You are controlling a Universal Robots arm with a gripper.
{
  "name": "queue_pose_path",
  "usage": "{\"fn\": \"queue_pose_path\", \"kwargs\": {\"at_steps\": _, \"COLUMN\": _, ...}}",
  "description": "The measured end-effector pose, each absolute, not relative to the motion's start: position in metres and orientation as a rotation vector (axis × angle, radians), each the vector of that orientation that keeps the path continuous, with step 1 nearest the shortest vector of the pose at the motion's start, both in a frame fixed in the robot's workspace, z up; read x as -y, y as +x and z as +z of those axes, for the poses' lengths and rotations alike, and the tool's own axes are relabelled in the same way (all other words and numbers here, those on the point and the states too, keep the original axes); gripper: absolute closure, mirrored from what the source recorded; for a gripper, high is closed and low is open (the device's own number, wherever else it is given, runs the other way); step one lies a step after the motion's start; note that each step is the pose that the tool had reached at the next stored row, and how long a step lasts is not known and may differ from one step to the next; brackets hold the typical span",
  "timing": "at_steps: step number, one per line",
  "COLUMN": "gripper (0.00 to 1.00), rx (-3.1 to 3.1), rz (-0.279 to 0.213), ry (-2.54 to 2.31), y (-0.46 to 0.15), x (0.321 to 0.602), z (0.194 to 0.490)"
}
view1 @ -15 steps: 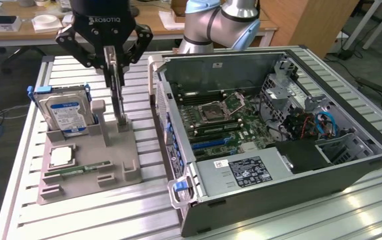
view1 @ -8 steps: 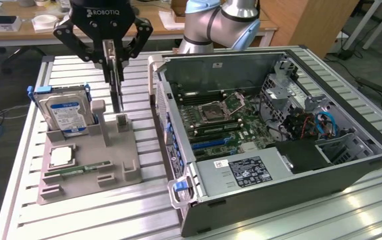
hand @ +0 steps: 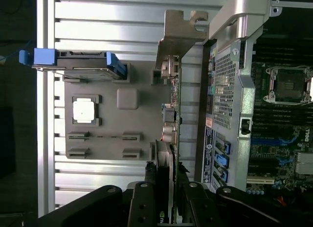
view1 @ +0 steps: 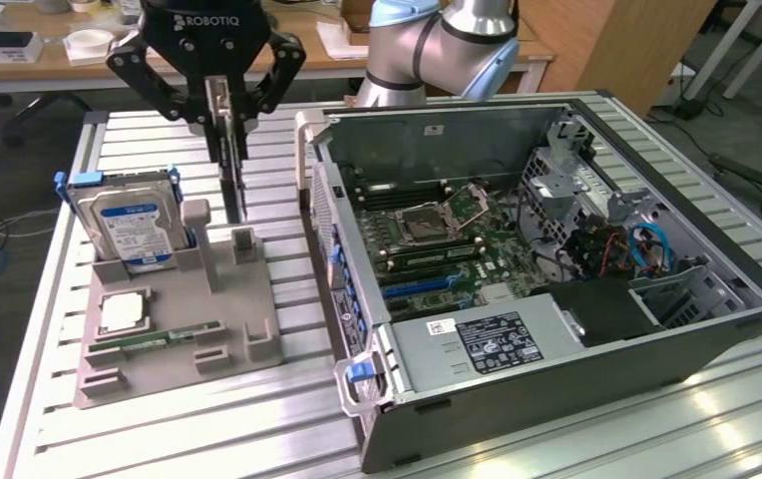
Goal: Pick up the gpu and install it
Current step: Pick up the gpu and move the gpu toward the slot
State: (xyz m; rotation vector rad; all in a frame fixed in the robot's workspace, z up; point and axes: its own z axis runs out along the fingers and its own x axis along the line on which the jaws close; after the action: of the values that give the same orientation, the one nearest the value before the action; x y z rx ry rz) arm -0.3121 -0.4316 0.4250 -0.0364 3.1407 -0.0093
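Gripping the gpu edge-on, the gripper hangs over the grey holder on the slatted table. Its fingers are clamped on either face of the card. The card hangs upright w/ its lower edge well above the holder, clear of its posts and slots.

Wrist view: gpu shows as a thin strip w/ connectors along it. Its silver bracket is at the far end from the gripper.

Hard drive, blue label, stands upright in the holder just beside the card, toward the exterior view's left. Square chip lies flat and green memory stick stands on its long edge in the holder's nearer pockets.

Computer case lies open on its side at the exterior view's right, close beside the holder. Motherboard faces up inside, and a power supply sits at the near end.
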Motion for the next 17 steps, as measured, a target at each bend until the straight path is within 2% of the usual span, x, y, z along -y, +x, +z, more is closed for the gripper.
{"fn": "queue_pose_path", "kwargs": {"at_steps": 17, "gripper": 0.73, "rx": -3.14, "rz": 0.004, "ry": -0.036, "y": -0.272, "x": 0.432, "z": 0.425}}
